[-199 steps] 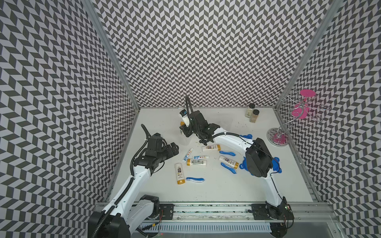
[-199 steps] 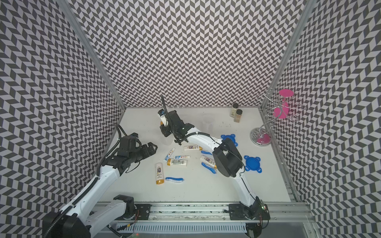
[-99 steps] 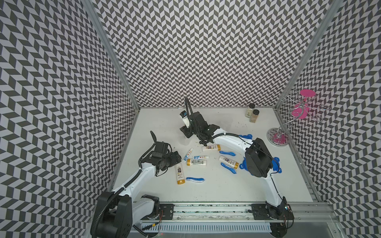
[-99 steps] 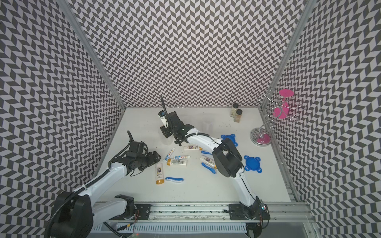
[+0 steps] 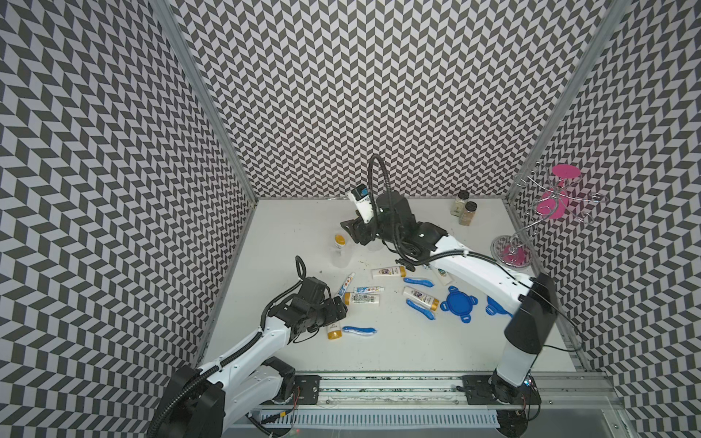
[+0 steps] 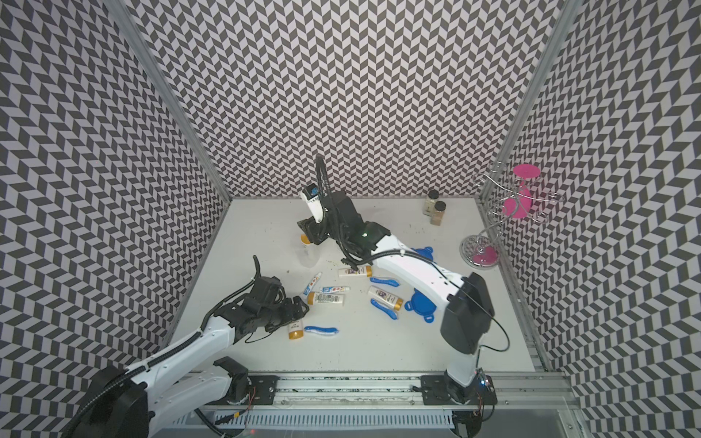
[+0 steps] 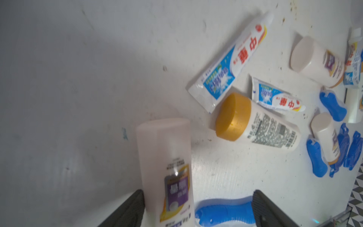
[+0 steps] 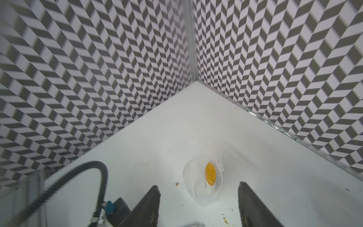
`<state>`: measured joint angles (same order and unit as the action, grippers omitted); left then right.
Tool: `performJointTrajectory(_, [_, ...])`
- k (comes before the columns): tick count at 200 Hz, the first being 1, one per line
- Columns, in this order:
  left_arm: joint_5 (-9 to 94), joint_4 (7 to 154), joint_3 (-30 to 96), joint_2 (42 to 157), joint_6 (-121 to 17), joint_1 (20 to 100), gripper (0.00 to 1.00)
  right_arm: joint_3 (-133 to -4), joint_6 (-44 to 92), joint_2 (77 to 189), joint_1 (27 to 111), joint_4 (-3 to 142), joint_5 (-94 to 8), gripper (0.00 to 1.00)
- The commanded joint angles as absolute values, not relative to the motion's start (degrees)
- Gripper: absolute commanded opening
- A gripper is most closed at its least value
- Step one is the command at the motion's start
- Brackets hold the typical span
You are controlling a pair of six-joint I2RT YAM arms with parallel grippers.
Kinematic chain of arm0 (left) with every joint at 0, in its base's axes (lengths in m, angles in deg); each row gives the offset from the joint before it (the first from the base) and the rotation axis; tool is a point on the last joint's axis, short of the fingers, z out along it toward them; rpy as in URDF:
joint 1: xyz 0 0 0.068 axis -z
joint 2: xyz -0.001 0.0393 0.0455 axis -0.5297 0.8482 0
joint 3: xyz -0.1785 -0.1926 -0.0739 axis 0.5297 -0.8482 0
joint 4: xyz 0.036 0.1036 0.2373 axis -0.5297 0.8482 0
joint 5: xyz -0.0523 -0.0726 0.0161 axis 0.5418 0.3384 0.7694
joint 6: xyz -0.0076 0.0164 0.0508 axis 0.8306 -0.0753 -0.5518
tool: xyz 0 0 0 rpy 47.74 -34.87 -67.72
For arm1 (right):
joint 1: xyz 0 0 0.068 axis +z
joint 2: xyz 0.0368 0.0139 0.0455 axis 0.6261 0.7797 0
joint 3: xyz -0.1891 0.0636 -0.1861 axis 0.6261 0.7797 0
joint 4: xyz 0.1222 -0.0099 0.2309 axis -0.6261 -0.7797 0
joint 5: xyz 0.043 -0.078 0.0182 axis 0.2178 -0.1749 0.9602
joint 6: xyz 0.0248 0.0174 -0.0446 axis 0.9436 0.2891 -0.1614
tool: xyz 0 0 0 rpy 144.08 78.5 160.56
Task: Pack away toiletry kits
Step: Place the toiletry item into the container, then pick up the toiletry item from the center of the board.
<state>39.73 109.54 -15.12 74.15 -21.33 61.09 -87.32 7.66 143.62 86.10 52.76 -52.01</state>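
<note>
Both top views look down from high above the near edge, facing the far wall, and take in the whole tabletop (image 5: pixel 288 227) with both arms. The left wrist camera sits low and close, looking past the left claw (image 7: pixel 197 196) at a gold-capped tube (image 7: pixel 255 125) in the middle of the tabletop. The right wrist camera looks from higher up, past the right claw (image 8: pixel 198 186), into the far left corner. Its cup (image 8: pixel 202 182) also shows in both top views.
</note>
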Motion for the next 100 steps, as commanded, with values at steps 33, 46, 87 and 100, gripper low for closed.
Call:
performJointTrajectory(33, [42.11,94.28,-17.83,78.95,-5.2,75.36,0.87,-75.67,8.76,126.96,82.36,49.72,-53.77,0.65])
performJointTrajectory(46, [42.05,92.16,-15.3,82.46,-5.28,78.59,0.87,-71.82,9.56,123.45,80.2,49.93,-52.85,0.65])
performJointTrajectory(87, [40.24,99.95,-6.06,85.19,-10.9,82.31,0.87,-60.68,11.45,115.34,75.95,50.57,-50.07,0.65])
performJointTrajectory(100, [37.88,105.54,-2.98,83.24,-14.06,82.38,0.87,-58.72,12.07,113.29,75.82,49.97,-49.27,0.67])
